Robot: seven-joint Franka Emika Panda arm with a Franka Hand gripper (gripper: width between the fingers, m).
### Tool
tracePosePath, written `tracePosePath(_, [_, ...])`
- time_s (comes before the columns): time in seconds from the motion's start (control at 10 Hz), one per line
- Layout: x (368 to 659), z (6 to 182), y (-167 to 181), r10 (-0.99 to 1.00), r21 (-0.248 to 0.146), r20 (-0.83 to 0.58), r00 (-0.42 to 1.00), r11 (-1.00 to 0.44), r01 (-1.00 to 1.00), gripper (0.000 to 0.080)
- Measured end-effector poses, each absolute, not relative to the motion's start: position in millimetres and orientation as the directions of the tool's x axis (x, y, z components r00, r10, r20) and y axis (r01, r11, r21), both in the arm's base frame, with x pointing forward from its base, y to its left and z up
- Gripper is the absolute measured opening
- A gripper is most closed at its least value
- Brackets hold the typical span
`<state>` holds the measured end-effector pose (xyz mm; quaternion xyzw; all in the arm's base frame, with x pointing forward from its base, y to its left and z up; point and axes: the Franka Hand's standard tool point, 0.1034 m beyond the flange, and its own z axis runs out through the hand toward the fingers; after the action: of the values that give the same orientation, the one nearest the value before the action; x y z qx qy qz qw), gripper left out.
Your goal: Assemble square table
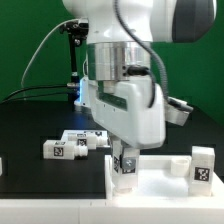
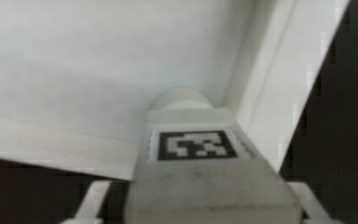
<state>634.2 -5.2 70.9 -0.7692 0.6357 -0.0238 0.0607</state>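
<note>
The gripper (image 1: 124, 166) pinches a table leg (image 2: 194, 140) on the tabletop (image 2: 87, 70). It already stands in the corner; let go and turn back for another twist.

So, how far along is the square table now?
Done, it seems: one leg stands at a corner of the square top, exterior view's right; fixed or not, I cannot tell. In hand: the end effector holds a second leg at the top. Left: loose legs lie on the black table.

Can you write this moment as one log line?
gripper: shut on table leg | leg: on table top | loose legs: lying nearby
</note>
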Motion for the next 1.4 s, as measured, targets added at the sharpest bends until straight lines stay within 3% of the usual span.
tracePosePath(0.2, [634.0,70.8,-5.9,-0.985,-0.126,-0.050,0.166,-0.159,-0.979,0.0282])
tracePosePath(0.3, [634.2,70.9,-5.4,-0.972,-0.128,-0.040,0.230,-0.223,-0.966,0.0369])
tracePosePath(0.4, [636.0,72.6,-1.8,-0.924,-0.133,-0.014,0.381,-0.376,-0.917,0.0369])
tracePosePath(0.5, [637.9,74.5,4.0,-0.818,-0.125,0.024,0.575,-0.573,-0.810,0.0550])
tracePosePath(0.6, [637.0,74.3,7.4,-0.716,-0.118,0.038,0.697,-0.696,-0.708,0.0631])
tracePosePath(0.9, [636.5,73.1,5.1,-0.553,-0.103,0.063,0.831,-0.831,-0.546,0.0648])
tracePosePath(1.2, [638.4,79.7,-4.3,-0.144,-0.064,0.110,0.983,-0.988,-0.138,0.0649])
tracePosePath(1.3, [637.5,79.5,-4.8,0.027,-0.030,0.111,0.993,-0.999,0.030,0.0649])
tracePosePath(1.4, [637.1,78.9,-5.0,0.029,-0.029,0.111,0.993,-0.999,0.032,0.0649])
